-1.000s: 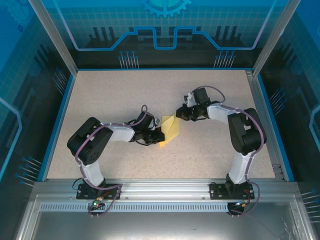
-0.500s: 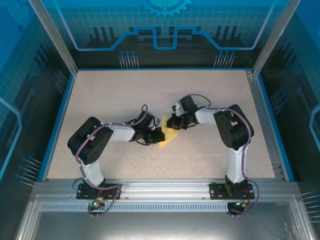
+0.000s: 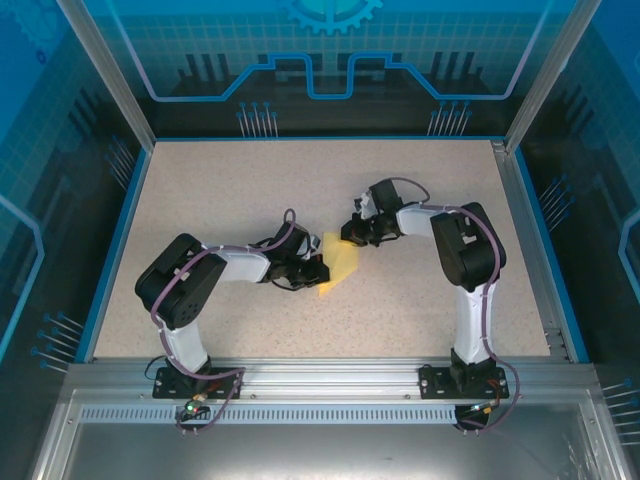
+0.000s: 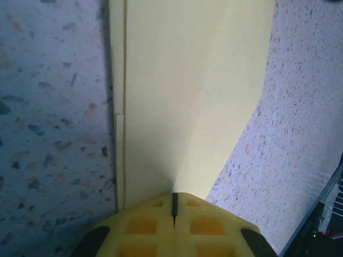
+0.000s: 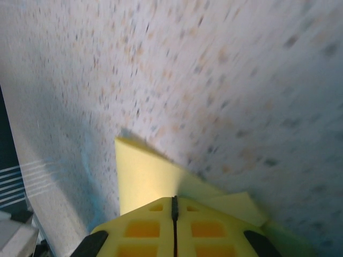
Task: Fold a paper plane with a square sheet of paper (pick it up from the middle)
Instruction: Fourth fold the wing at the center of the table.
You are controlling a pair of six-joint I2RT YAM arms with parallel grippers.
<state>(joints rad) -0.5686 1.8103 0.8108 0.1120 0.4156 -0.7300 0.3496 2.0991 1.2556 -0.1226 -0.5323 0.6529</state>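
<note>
From above, one folded sheet of paper (image 3: 340, 266) lies mid-table (image 3: 200, 200) between two grippers. The left gripper (image 3: 312, 270) meets it at 9 o'clock on a low, stretched left arm (image 3: 185, 285), and the right gripper (image 3: 352, 233) meets it at 1 o'clock on a sharply bent right arm (image 3: 470, 250). The left wrist view adds the sheet's layered edge at 9 o'clock, with the fingers (image 4: 144, 227) pinched to a hairline on it. The blurred right wrist view shows a pointed corner of the sheet (image 5: 139, 176) at 10 o'clock, with those fingers (image 5: 144, 227) closed over the sheet but not gripping it.
</note>
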